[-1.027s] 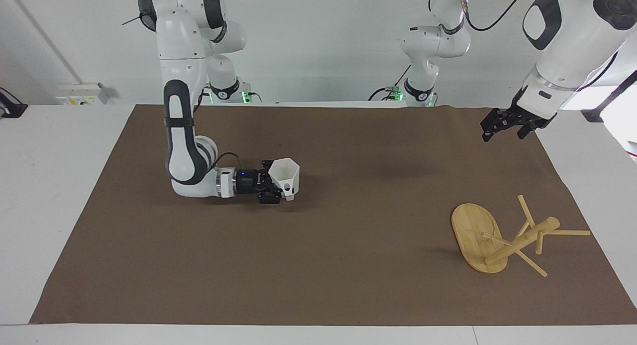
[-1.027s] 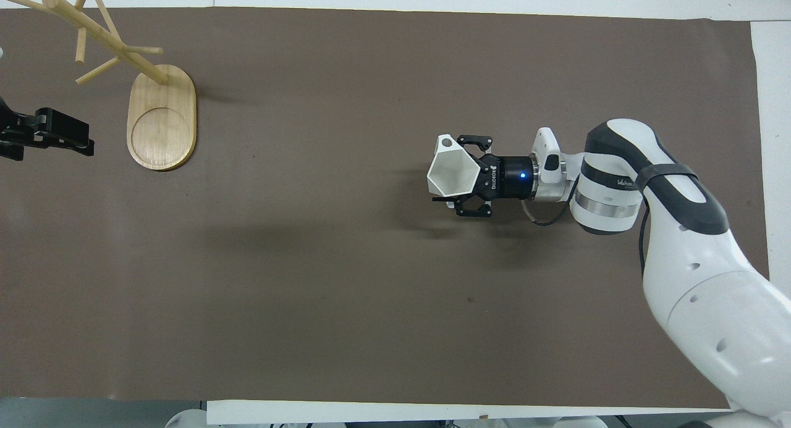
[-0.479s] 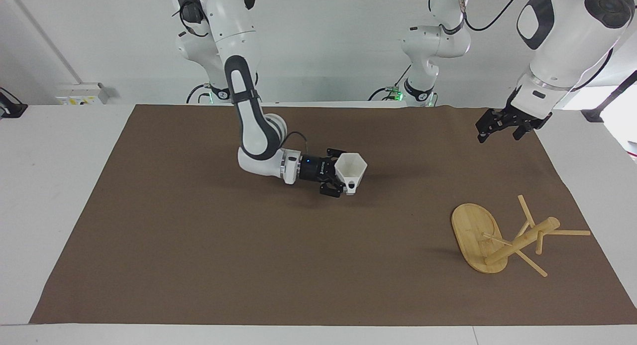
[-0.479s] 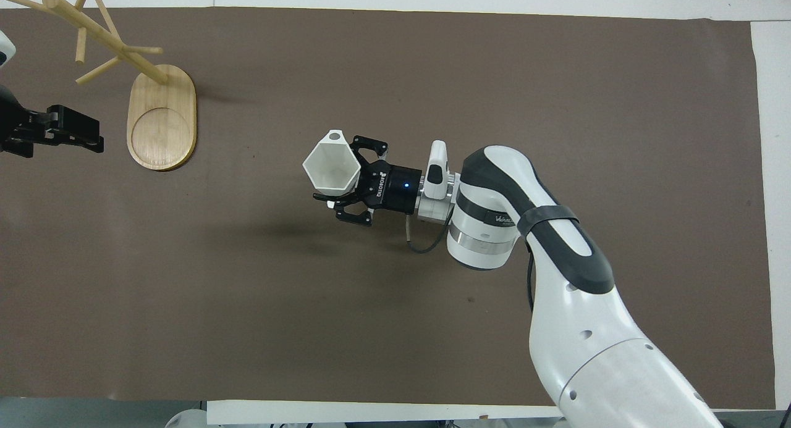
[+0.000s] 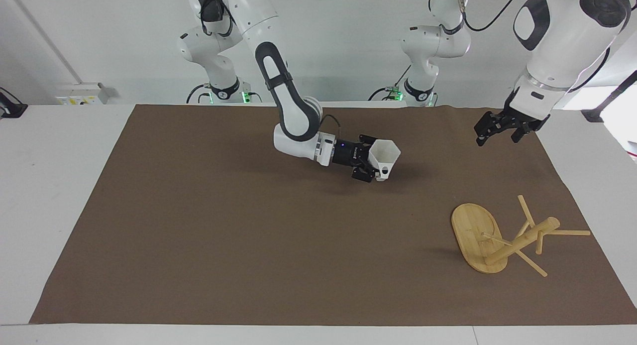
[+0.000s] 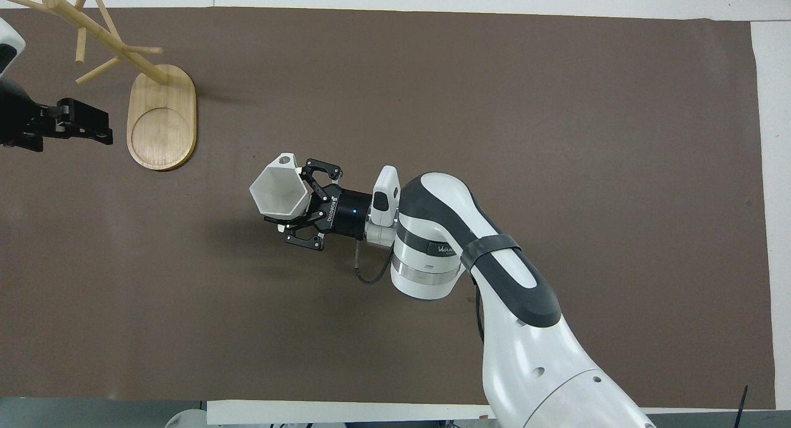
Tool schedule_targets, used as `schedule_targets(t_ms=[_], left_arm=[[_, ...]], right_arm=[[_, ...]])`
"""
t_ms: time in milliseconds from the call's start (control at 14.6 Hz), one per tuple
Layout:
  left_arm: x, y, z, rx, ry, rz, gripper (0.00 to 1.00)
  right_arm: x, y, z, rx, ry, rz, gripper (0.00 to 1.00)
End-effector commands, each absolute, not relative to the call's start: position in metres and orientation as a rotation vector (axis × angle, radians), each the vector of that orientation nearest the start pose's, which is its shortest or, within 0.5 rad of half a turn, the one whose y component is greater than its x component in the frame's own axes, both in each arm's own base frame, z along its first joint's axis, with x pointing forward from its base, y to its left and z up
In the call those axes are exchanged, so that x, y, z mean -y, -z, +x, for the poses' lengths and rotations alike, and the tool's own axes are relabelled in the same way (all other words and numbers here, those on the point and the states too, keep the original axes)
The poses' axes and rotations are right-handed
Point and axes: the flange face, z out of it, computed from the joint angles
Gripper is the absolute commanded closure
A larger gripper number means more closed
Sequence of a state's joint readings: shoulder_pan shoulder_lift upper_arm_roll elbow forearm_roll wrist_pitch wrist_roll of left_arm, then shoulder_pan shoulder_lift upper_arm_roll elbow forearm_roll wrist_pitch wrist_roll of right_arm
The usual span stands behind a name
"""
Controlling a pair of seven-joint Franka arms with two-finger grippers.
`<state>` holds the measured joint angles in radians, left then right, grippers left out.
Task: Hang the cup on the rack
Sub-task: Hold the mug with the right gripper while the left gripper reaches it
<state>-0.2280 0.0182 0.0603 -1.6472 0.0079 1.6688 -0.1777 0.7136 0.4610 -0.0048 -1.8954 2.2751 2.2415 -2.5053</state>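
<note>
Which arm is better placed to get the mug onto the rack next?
The right. Its gripper is shut on the white faceted mug, over the brown mat. The left gripper hangs open and empty, over the mat's edge near the bamboo mug rack, which stands at the left arm's end.

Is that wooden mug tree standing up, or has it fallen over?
Standing. The rack rests flat on its oval base on the brown mat; its post only looks slanted because both cameras view it from above.
</note>
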Motion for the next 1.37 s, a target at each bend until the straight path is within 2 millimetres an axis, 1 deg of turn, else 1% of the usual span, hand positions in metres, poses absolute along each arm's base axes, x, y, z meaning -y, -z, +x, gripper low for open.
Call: schedule_targets(t_ms=[0,137,205,342,411,479,616,684,753,821,890,958,1027,1300], left_arm=[[0.111,-0.577,0.551,0.052,0.053,-3.144,0.0],[0.126,-0.569,0.548,0.023,0.057,-3.147,0.0],[0.137,-0.561,0.545,0.026,0.055,-3.148,0.01],[0.165,-0.541,0.537,0.015,0.087,-3.159,0.05],[0.183,-0.536,0.532,0.018,0.101,-3.165,0.05],[0.196,-0.533,0.529,0.035,0.096,-3.166,0.06],[0.226,-0.531,0.516,0.013,0.081,-3.166,0.06],[0.238,-0.532,0.509,0.013,0.082,-3.168,0.06],[0.246,-0.528,0.503,0.003,0.076,-3.168,0.06],[0.251,-0.525,0.499,-0.014,0.061,-3.164,0.07],[0.261,-0.523,0.492,-0.047,0.043,-3.158,0.07],[0.263,-0.513,0.487,-0.06,0.006,-3.147,0.07],[0.261,-0.515,0.483,-0.062,0.005,-3.147,0.07],[0.258,-0.511,0.478,-0.074,-0.038,-3.133,0.08]], right_arm=[[-0.446,-0.284,0.487,1.164,1.355,-1.426,1.0],[-0.449,-0.286,0.487,1.181,1.379,-1.41,1.0],[-0.45,-0.287,0.486,1.181,1.381,-1.408,1.0],[-0.451,-0.289,0.485,1.188,1.377,-1.417,1.0],[-0.45,-0.288,0.484,1.196,1.371,-1.442,1.0],[-0.451,-0.29,0.483,1.194,1.369,-1.447,1.0],[-0.451,-0.291,0.483,1.189,1.368,-1.45,1.0],[-0.451,-0.291,0.482,1.19,1.367,-1.449,1.0],[-0.451,-0.291,0.482,1.19,1.367,-1.449,1.0],[-0.451,-0.291,0.482,1.19,1.367,-1.451,1.0],[-0.451,-0.291,0.482,1.19,1.367,-1.451,1.0],[-0.451,-0.29,0.482,1.19,1.365,-1.452,1.0],[-0.45,-0.289,0.483,1.19,1.366,-1.453,1.0],[-0.451,-0.289,0.482,1.191,1.365,-1.454,1.0]])
